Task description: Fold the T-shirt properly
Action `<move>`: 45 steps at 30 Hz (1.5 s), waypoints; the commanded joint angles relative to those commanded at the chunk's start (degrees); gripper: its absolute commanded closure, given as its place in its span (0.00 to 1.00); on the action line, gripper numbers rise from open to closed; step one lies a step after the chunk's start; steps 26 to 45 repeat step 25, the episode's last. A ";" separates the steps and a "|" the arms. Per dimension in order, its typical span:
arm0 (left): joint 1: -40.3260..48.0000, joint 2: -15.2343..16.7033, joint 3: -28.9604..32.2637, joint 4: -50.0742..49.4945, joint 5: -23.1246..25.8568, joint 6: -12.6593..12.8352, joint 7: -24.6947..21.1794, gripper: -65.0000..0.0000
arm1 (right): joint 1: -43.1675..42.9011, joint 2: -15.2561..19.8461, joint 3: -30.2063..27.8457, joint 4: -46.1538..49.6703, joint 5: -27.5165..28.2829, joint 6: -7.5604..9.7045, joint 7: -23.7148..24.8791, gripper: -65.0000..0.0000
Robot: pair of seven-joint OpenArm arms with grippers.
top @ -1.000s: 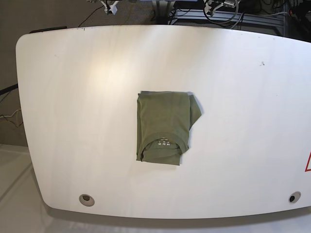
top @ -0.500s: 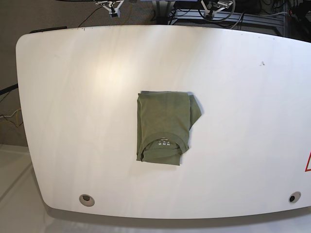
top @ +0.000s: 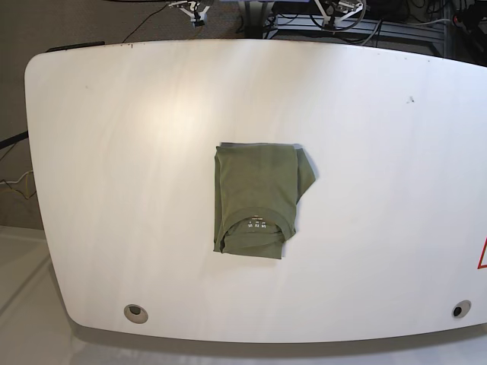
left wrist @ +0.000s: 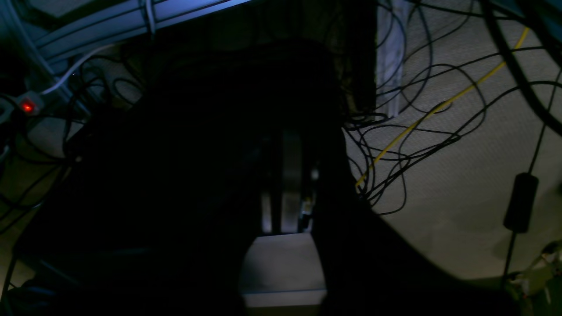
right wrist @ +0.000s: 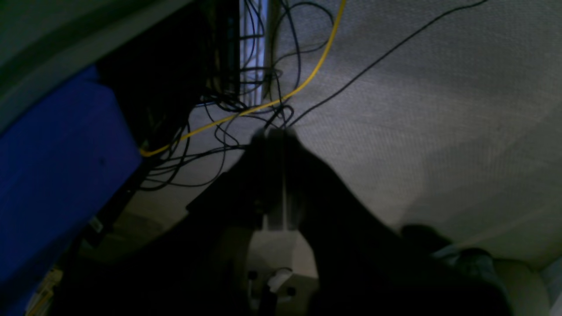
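The olive-green T-shirt lies folded into a compact rectangle on the white table. Its collar and white neck label face the near edge, and a bit of sleeve sticks out at its right. Both arms are pulled back beyond the table's far edge. My right gripper shows at the top left and my left gripper at the top right, both far from the shirt. In the right wrist view the dark fingers are pressed together and hold nothing. In the left wrist view the fingers are also together, in deep shadow.
Both wrist views look down at the floor with tangled black cables and a yellow cable. A blue box stands at the left. The table has cable holes at the near left and near right.
My right gripper has slid to the right along the far edge of the table. The left gripper has shifted only slightly. The T-shirt has not moved.
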 joint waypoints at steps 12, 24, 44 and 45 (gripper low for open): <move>-0.09 -0.35 0.00 0.00 0.18 0.00 0.00 0.99 | -0.18 0.18 0.00 0.00 0.26 0.62 2.11 1.00; -0.18 -0.35 0.09 0.09 0.26 0.00 0.18 0.99 | -0.35 -0.18 0.09 -0.18 0.35 0.70 2.20 1.00; -0.18 -0.26 0.09 0.09 0.26 0.00 0.18 0.99 | -0.44 -0.18 0.09 -0.18 0.35 0.70 2.20 1.00; -0.18 -0.26 0.09 0.09 0.26 0.00 0.18 0.99 | -0.44 -0.18 0.09 -0.18 0.35 0.70 2.20 1.00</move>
